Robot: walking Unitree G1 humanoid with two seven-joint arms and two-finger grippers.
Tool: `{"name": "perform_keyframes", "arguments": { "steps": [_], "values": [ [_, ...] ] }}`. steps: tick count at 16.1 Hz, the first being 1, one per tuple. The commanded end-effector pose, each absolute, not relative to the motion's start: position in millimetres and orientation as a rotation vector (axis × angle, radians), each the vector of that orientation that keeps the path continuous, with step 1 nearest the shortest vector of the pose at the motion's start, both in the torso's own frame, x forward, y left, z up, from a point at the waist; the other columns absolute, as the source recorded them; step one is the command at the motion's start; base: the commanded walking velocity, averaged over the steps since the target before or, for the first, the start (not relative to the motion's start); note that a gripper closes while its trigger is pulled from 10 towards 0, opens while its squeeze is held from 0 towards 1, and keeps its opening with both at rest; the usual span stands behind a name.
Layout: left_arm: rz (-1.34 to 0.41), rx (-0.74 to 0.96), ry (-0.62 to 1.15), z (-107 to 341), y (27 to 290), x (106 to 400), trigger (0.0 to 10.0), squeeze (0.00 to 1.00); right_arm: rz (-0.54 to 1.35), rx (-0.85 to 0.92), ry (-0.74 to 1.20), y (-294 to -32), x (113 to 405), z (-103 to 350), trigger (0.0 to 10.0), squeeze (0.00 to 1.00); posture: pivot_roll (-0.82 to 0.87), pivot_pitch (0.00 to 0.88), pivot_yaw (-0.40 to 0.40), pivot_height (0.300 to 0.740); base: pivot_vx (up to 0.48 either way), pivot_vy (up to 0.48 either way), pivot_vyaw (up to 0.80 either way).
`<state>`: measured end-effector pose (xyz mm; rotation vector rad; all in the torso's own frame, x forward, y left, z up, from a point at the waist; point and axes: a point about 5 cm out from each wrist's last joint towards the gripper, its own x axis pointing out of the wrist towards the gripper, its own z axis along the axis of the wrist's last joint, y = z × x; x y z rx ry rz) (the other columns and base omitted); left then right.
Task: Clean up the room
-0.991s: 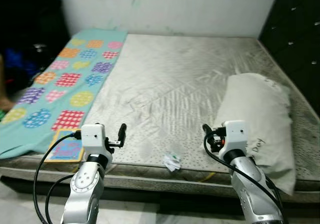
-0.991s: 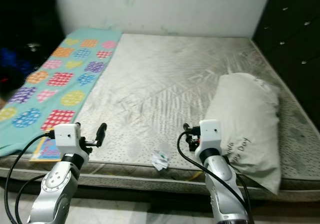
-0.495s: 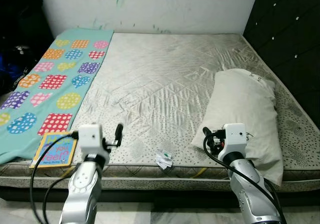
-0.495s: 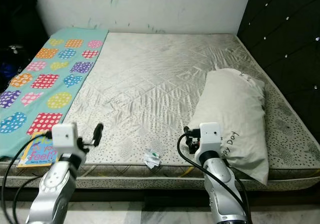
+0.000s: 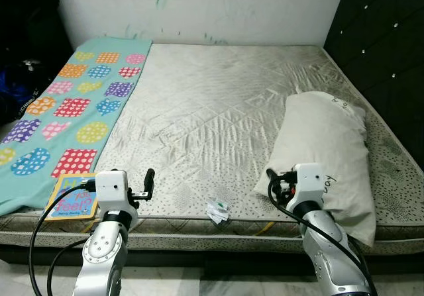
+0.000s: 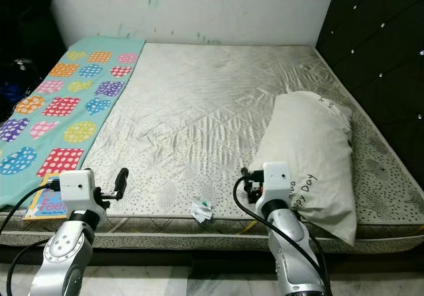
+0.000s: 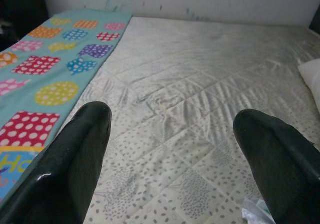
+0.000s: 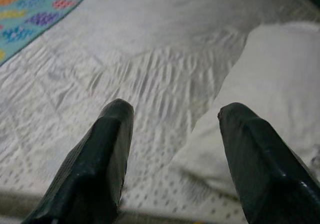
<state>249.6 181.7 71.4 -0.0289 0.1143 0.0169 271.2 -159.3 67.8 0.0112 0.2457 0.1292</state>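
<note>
Grey quilted mattress [image 5: 218, 104]: it is bare, lies along a white wall [image 5: 199, 8], and a dark padded wall [image 5: 384, 44] stands on the robot's right side.
Blanket [image 5: 59, 104]: teal with coloured dotted patches, spread along the left side of the mattress.
Book [image 5: 74, 195]: a colourful children's book, flat at the near left corner of the mattress, touching the near end of the blanket.
Pillow [image 5: 324, 150]: off-white with some writing near its lower end, lying lengthwise on the right side of the mattress, its near end close to the front edge.
Wrapper [image 5: 217, 209]: a small crumpled white piece with a bit of green, at the front edge of the mattress, between the two arms.
Left gripper [image 7: 175, 159]: it hovers over the near left part of the mattress, just beside the book, well apart from the wrapper; the two black fingers [image 7: 70, 164] stand wide apart and hold nothing. A corner of the wrapper shows near one finger in the left wrist view.
Right gripper [image 8: 172, 159]: it hovers at the near edge of the pillow, pointing along the line where the pillow meets the mattress; the fingers [image 8: 102, 164] are spread wide and empty.
Dark area [image 5: 20, 77]: left of the bed, some blue and black things that are too dim to tell.
</note>
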Motion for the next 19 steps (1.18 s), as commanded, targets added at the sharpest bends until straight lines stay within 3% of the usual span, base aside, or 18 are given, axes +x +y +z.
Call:
{"name": "perform_keyframes", "arguments": {
  "steps": [1,4,6,9,12,17,19],
  "values": [
    [0.024,-0.001,0.111,75.5,193.3,244.7,10.0,0.0,0.17,0.007,0.254,-161.3,263.9,71.1,10.0,0.0,-0.12,0.0,-0.01,0.74,0.0,0.0,0.0],
    [0.072,0.036,0.151,68.1,220.5,229.3,10.0,0.0,0.138,-0.04,0.259,-187.2,256.2,74.1,10.0,0.0,-0.12,0.0,-0.014,0.74,0.0,0.0,0.0],
    [0.088,0.032,0.149,68.5,222.0,227.9,10.0,0.0,0.104,-0.057,0.26,-196.1,260.7,73.5,10.0,0.0,-0.13,0.0,-0.016,0.74,0.0,0.0,0.0],
    [0.067,0.003,0.127,73.4,208.7,229.5,10.0,0.0,0.129,-0.076,0.251,-187.1,265.1,76.1,10.0,0.0,-0.12,0.0,-0.02,0.74,0.0,0.0,0.0],
    [0.068,-0.016,0.15,70.3,212.1,220.2,10.0,0.0,0.145,-0.095,0.278,-186.5,255.4,68.9,10.0,0.0,-0.12,0.0,-0.022,0.74,0.0,0.0,0.0],
    [0.08,-0.019,0.17,66.9,213.7,224.1,10.0,0.0,0.063,-0.123,0.305,-192.4,252.0,63.7,10.0,0.0,-0.13,0.0,-0.018,0.74,0.0,0.0,0.0],
    [0.081,-0.018,0.169,67.5,213.3,225.0,10.0,0.0,-0.014,-0.04,0.294,-196.0,252.6,65.8,10.0,0.0,-0.13,0.0,-0.014,0.74,0.0,0.0,0.0]
  ]
}}
